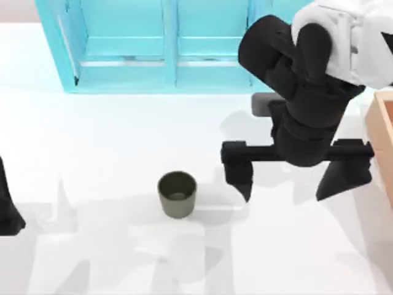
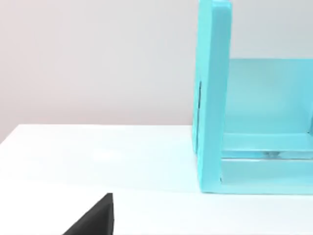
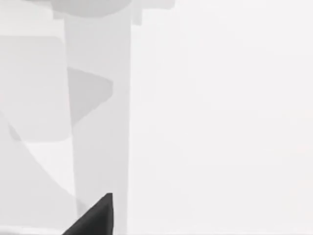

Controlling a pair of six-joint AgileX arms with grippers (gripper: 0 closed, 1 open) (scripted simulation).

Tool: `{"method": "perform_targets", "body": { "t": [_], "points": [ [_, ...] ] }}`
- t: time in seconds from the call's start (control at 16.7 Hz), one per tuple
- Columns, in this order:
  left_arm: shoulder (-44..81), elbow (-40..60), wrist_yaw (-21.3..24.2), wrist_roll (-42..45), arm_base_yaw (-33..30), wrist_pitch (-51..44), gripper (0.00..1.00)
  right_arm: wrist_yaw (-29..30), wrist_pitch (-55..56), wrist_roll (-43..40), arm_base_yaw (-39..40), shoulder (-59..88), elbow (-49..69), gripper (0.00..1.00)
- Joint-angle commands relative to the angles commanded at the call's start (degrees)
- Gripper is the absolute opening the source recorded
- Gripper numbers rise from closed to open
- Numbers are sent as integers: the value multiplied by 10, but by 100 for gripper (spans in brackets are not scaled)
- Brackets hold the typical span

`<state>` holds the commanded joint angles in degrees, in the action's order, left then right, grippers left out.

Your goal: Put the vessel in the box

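Observation:
The vessel (image 1: 177, 193), a small dark olive-grey cup, stands upright on the white table, a little left of centre towards the front. My right gripper (image 1: 293, 183) hangs to the cup's right, apart from it, with its two black fingers spread wide and nothing between them. At the right edge shows one corner of the box (image 1: 383, 129), tan-orange with a thick wall, just beyond the gripper's right finger (image 1: 341, 177). My left arm (image 1: 7, 212) is parked at the table's left edge.
A big turquoise shelf unit (image 1: 166, 49) stands along the back of the table, and its side wall (image 2: 212, 98) is in the left wrist view. The right arm's bulky body (image 1: 307, 92) hangs over the table's back right.

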<state>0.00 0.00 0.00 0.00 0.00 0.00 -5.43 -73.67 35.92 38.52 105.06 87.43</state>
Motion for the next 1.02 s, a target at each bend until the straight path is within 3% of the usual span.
{"method": "perform_targets", "body": {
  "t": [0.3,0.6,0.78,1.02],
  "points": [
    [0,0,0,0,0,0,100,32,-147,83,72,239,282,100],
    [0,0,0,0,0,0,100,73,-205,143,118,370,538,100],
    [0,0,0,0,0,0,100,93,-211,167,134,407,634,100],
    [0,0,0,0,0,0,100,104,-209,179,140,421,678,100]
  ]
}}
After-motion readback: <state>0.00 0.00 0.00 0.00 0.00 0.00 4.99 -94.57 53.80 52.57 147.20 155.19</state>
